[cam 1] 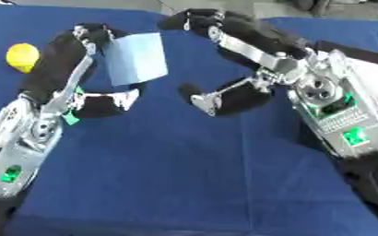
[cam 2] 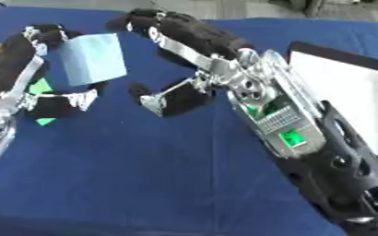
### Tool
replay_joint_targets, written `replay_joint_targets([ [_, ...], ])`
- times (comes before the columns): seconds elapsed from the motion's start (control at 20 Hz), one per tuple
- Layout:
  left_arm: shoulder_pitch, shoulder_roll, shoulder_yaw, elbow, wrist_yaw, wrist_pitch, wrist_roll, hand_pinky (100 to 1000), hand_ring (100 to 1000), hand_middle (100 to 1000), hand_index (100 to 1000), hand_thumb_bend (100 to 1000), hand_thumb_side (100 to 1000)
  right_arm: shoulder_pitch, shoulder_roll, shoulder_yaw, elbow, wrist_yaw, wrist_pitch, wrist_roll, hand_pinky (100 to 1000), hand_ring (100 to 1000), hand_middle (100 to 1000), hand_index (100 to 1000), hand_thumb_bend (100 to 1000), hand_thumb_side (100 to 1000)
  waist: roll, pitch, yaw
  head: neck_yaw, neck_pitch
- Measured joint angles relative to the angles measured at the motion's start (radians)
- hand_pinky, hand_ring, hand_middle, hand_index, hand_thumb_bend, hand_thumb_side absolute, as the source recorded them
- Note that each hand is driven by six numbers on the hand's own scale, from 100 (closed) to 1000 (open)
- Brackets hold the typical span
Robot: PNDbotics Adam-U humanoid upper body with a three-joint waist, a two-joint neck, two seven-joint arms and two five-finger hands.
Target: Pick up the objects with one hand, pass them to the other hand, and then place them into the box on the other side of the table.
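A light blue block (cam 1: 136,58) is held up above the blue table, pinched between the fingers and thumb of my left hand (cam 1: 71,69), which comes in from the left. My right hand (cam 1: 240,60) is open just to the right of the block, its fingers (cam 1: 196,20) stretched above the block's top right corner and its thumb (cam 1: 204,99) below and to the right. It does not touch the block as far as I can see. A yellow round object (cam 1: 22,56) lies on the table at the far left.
A box with a dark rim and white inside (cam 2: 345,87) stands at the right edge of the table. The blue cloth (cam 1: 192,184) covers the whole table. My right forearm (cam 2: 305,138) crosses the right side.
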Motion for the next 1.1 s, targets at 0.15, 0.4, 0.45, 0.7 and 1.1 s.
replay_joint_targets([
  [0.15,-0.004,-0.008,-0.003,0.000,-0.006,-0.007,0.007,707,509,511,590,100,238,-0.005,0.007,0.000,0.000,0.010,0.010,0.018,907,1000,901,957,223,100,0.000,0.000,0.000,-0.001,0.001],
  [0.4,-0.008,-0.017,-0.004,0.000,-0.010,-0.015,0.013,704,507,509,589,100,235,-0.014,0.017,0.000,0.000,0.048,0.021,0.026,907,1000,900,958,257,100,0.000,0.000,-0.001,-0.007,0.006],
  [0.45,-0.008,-0.018,-0.005,0.000,-0.010,-0.017,0.014,703,507,508,589,100,235,-0.016,0.019,0.001,0.000,0.057,0.024,0.027,907,1000,899,958,258,100,0.000,0.000,-0.001,-0.008,0.008],
  [0.7,-0.011,-0.032,-0.010,0.000,-0.011,-0.027,0.017,701,503,505,588,100,242,-0.021,0.028,0.008,0.000,0.098,0.036,0.028,904,1000,896,958,267,100,-0.002,0.000,0.000,-0.010,0.008],
  [1.1,-0.017,-0.046,-0.017,-0.001,-0.001,-0.035,0.018,696,498,500,586,100,247,-0.022,0.039,0.018,0.000,0.130,0.053,0.038,904,1000,896,956,262,100,-0.005,0.000,0.003,-0.014,0.008],
])
